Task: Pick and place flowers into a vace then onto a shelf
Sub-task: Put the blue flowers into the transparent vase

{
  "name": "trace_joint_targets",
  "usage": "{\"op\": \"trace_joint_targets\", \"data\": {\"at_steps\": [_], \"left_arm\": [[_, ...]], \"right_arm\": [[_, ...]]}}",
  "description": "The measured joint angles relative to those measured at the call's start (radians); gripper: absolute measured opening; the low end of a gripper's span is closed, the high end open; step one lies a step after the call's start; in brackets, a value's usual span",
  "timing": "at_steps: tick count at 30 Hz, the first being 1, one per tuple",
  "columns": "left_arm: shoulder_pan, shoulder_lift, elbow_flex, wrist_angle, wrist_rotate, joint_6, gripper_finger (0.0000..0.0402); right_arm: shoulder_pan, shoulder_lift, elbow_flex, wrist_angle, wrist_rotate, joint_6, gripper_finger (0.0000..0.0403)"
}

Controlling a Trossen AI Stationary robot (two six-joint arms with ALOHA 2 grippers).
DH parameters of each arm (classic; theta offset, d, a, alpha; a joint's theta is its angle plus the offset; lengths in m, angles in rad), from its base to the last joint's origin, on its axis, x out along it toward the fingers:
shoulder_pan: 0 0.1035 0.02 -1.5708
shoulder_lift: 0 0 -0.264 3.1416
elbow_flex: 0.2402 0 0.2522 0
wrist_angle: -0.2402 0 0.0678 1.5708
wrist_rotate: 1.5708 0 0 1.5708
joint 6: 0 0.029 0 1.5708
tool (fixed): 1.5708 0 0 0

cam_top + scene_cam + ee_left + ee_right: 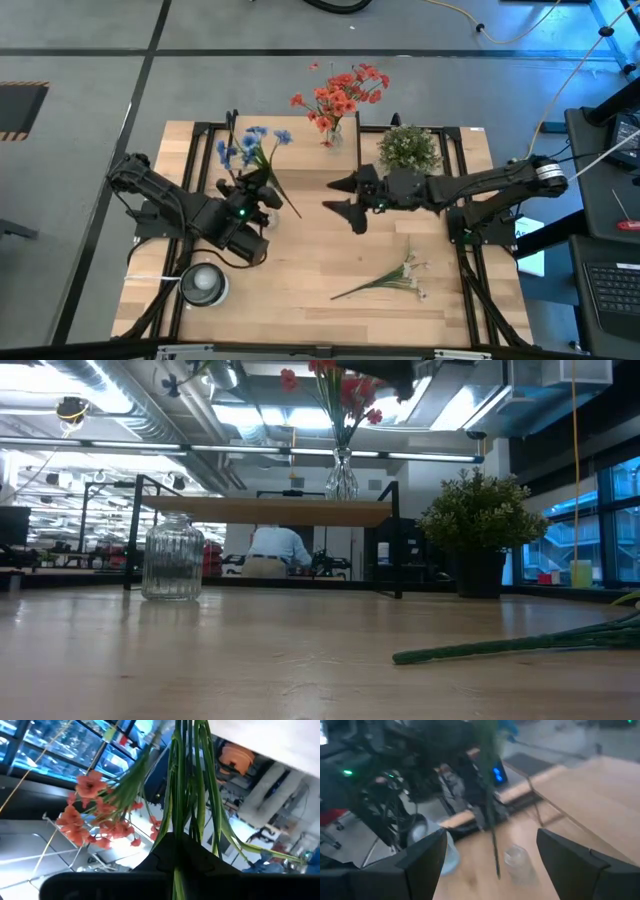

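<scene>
My left gripper (262,192) (180,855) is over the table's left middle, shut on a bunch of blue flowers (252,145). Their blooms point toward the far edge. My right gripper (338,197) (491,834) hovers open at the table's middle, facing the left arm, and touches nothing. The red-orange flowers (340,95) (340,395) (90,820) stand in a glass vase (341,475) on the shelf (265,511). White flowers (395,278) (520,644) lie flat on the table near the right front. An empty ribbed glass jar (205,285) (172,558) (517,862) stands at the left middle. My left gripper pinches the blue flowers' bundled green stems (187,820) between its two fingers, partway along their length. The bunch is lifted clear of the table. The blooms rise beyond the fingers and the stem ends (295,211) (495,860) hang free below them.
A bushy green plant in a dark pot (408,150) (480,525) stands at the far right, close behind my right arm. The shelf's black legs (398,540) stand along the far side. A person (275,550) sits in the room beyond the table.
</scene>
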State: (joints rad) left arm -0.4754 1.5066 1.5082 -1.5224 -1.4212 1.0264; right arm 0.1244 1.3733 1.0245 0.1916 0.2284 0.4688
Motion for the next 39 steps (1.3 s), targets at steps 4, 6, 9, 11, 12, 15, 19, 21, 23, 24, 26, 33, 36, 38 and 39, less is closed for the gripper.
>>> {"op": "trace_joint_targets", "data": {"at_steps": [4,6,9,11,12,15,19,21,23,24,26,33,36,38,39], "left_arm": [[-0.030,0.000,0.000,0.069,0.003,0.053,0.0006],[-0.041,0.000,0.000,0.109,0.005,0.101,0.0005],[-0.060,0.000,0.000,0.170,0.013,0.167,0.0005],[-0.070,0.000,0.000,0.209,0.033,0.198,0.0005],[-0.075,0.001,0.000,0.229,0.039,0.210,0.0006],[-0.080,0.003,-0.001,0.277,0.039,0.245,0.0006],[-0.089,0.003,-0.001,0.295,0.038,0.256,0.0005],[-0.100,0.003,-0.001,0.295,0.037,0.256,0.0006],[-0.110,0.003,-0.001,0.295,0.037,0.255,0.0005],[-0.115,0.003,-0.001,0.295,0.037,0.255,0.0005],[-0.125,0.003,0.000,0.294,0.036,0.255,0.0005],[-0.140,0.003,0.000,0.294,0.036,0.253,0.0007],[-0.140,0.003,0.000,0.294,0.035,0.252,0.0007],[-0.139,0.003,0.000,0.294,0.035,0.252,0.0007],[-0.139,0.003,-0.001,0.294,0.035,0.252,0.0008]], "right_arm": [[0.007,0.095,0.000,0.167,-0.005,-0.030,0.0310],[0.007,0.136,0.000,0.226,-0.003,-0.038,0.0310],[0.007,0.188,0.033,0.263,-0.002,-0.091,0.0310],[0.007,0.221,0.075,0.262,-0.005,-0.118,0.0310],[0.007,0.239,0.101,0.261,-0.022,-0.135,0.0310],[0.007,0.299,0.189,0.221,-0.064,-0.162,0.0310],[0.007,0.365,0.302,0.091,-0.066,-0.182,0.0297],[0.007,0.385,0.347,0.039,-0.066,-0.205,0.0281],[0.007,0.396,0.378,0.009,-0.066,-0.218,0.0261],[0.007,0.401,0.390,0.006,-0.065,-0.219,0.0251],[0.007,0.405,0.403,0.004,-0.066,-0.217,0.0231],[0.000,0.405,0.408,0.004,-0.121,-0.158,0.0164],[0.000,0.405,0.408,0.002,-0.126,-0.158,0.0128],[0.000,0.405,0.408,0.003,-0.127,-0.159,0.0102],[0.000,0.405,0.408,0.004,-0.128,-0.159,0.0088]]}}
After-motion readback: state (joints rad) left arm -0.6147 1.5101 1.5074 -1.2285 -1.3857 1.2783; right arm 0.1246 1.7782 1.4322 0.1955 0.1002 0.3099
